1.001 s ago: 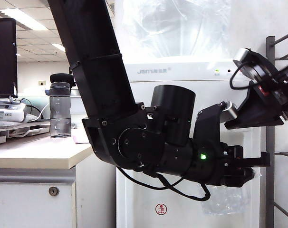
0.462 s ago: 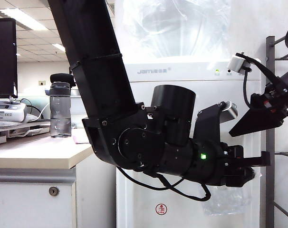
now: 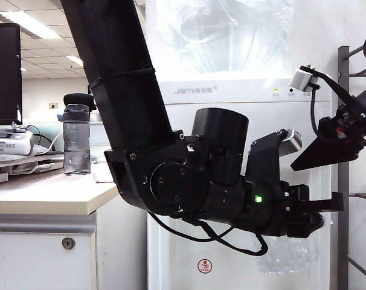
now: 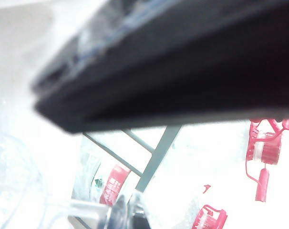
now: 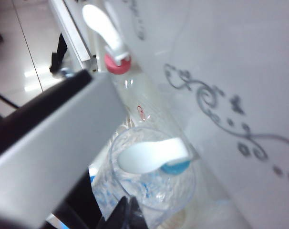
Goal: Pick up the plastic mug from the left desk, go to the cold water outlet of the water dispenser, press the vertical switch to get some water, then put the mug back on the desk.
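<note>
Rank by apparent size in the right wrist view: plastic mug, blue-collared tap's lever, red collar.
1. plastic mug, largest
2. vertical switch of the cold water outlet
3. red collar, smallest, though it sits farther from the camera

The plastic mug (image 5: 151, 191) sits right under the cold water outlet (image 5: 175, 166), whose vertical switch (image 5: 151, 156) sticks out over its rim. Red-collared tap (image 5: 117, 62) is further along the water dispenser (image 5: 240, 71) front. Right gripper's fingertips are visible.

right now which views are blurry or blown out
Left wrist view: the right pincer is a close dark blur against an overexposed white background. Right wrist view: soft, though the plastic mug under the cold water outlet reads clearly. Exterior view: sharp, glare on the water dispenser bottle.
</note>
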